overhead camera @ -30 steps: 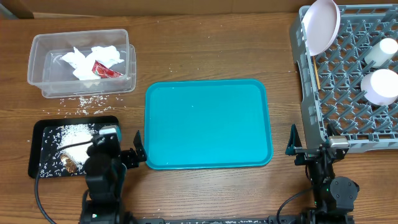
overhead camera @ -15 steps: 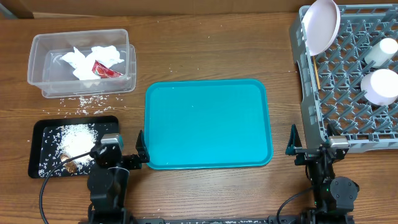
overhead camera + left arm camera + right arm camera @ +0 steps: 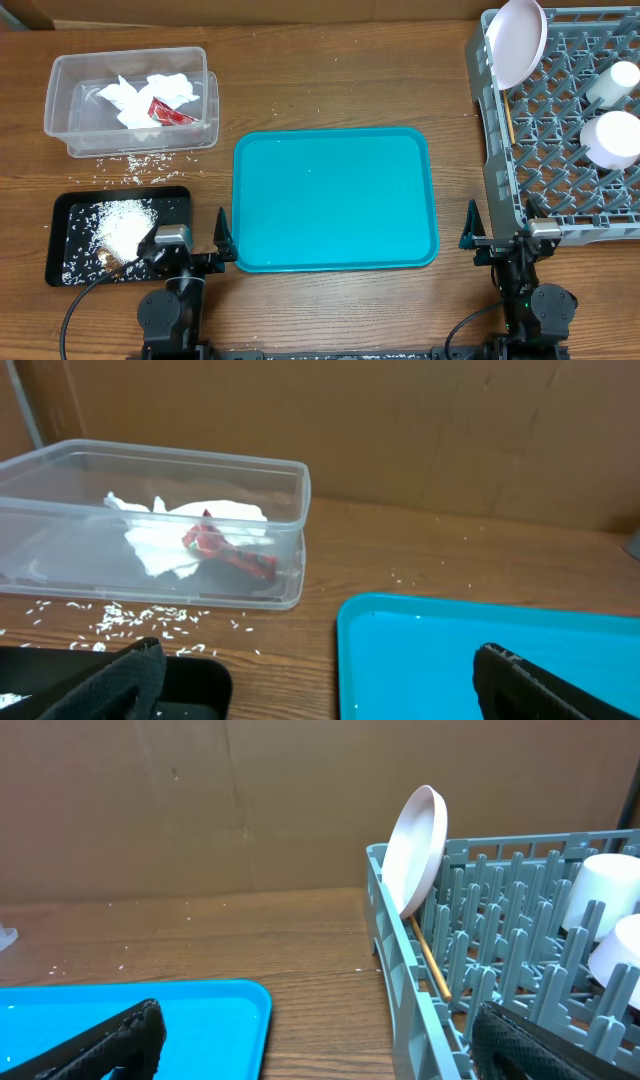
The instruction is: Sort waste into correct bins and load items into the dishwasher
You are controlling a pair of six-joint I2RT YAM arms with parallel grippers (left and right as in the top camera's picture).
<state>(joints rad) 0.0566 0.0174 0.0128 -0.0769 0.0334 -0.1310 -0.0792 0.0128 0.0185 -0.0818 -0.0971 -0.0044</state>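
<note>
Left gripper [image 3: 318, 660]: its jaws are spread wide with nothing between them. It is held well up at the near table edge, between the black tray [image 3: 60, 215] and the teal tray [image 3: 330, 200].
Right gripper [image 3: 318, 1020]: also released and empty, just beside the near corner of the dish rack [image 3: 560, 170].
Already sorted: tissue [image 3: 135, 98] and red wrapper [image 3: 165, 112] lie in the clear tub [image 3: 60, 100]. A rice heap [image 3: 125, 222] is in the black tray, and a brown scrap [image 3: 110, 262] seems to lie at its near edge (the arm partly covers it).
Already loaded: plate [image 3: 517, 40] standing on edge, cup [image 3: 612, 82], bowl [image 3: 612, 137], and chopsticks [image 3: 430, 965] along the rack's left wall.
Left to do, as I judge: loose rice grains [image 3: 135, 162] on the bare table, between the tub and the black tray.
Deciding relation: the grains lie ahead of the left gripper and a little to its left, in a band running along the tub's near wall. The left arm is much nearer; the right one is well apart, across the teal tray.
</note>
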